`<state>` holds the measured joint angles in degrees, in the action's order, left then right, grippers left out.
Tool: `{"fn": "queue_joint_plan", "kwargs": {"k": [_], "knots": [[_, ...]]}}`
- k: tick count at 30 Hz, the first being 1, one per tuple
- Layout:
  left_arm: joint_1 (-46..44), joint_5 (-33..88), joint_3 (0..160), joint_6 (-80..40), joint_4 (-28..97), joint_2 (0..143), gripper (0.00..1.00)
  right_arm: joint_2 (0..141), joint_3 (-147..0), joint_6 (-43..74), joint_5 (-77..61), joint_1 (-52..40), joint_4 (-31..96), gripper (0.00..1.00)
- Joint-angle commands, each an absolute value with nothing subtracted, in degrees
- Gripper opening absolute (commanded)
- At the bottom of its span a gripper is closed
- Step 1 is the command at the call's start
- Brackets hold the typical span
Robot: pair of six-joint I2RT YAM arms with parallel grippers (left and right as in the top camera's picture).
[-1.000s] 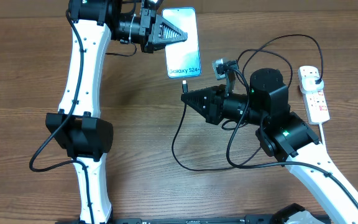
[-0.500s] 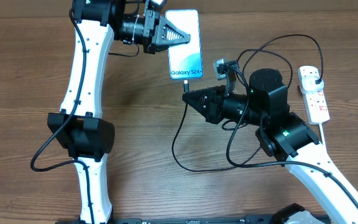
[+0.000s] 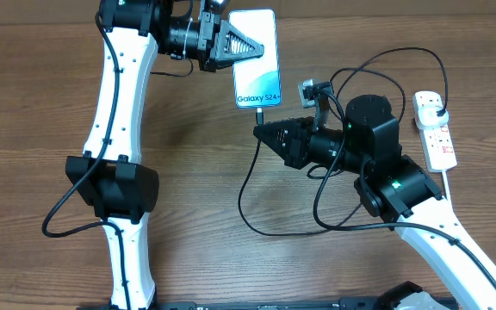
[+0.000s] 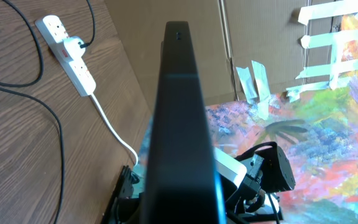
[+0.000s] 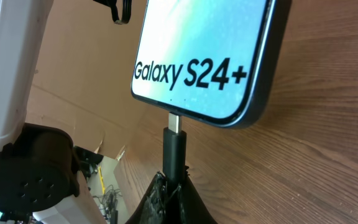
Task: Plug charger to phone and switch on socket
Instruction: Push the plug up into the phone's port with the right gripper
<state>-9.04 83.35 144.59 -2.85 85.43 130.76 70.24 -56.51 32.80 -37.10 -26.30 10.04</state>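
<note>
My left gripper (image 3: 246,49) is shut on the phone (image 3: 258,65), which shows a turquoise screen with "Galaxy S24+" text. It holds the phone near the table's far edge. In the left wrist view the phone (image 4: 182,124) is edge-on and hides the fingers. My right gripper (image 3: 262,132) is shut on the charger's connector (image 5: 174,146). The metal tip meets the phone's (image 5: 207,50) bottom edge at its port. The black cable (image 3: 242,200) loops back to a white plug (image 3: 438,109) seated in the white socket (image 3: 435,131) at the right. The socket also shows in the left wrist view (image 4: 70,53).
The socket's white cord (image 3: 449,178) runs down beside my right arm. The black cable (image 3: 403,53) arcs over the right arm and loops on the table in front of it. Cardboard and a colourful painted panel (image 4: 328,124) stand beyond the table edge.
The phone has shifted a little to the right. My right gripper has moved slightly right, with the connector tip at the phone's bottom edge.
</note>
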Motion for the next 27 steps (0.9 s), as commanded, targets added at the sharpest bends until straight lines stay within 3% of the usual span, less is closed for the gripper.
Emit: {"fn": "queue_joint_plan", "kwargs": {"k": [1, 27], "knots": [[-9.39, 85.97, 146.26, -2.09, 85.01, 128.35, 0.04, 69.54, -56.21, 32.97, -37.12, -26.5, 9.5, 0.04], [-9.41, 86.0, 146.26, -2.09, 85.03, 128.35, 0.05, 69.54, -56.21, 33.06, -35.92, -26.5, 9.06, 0.04]]}}
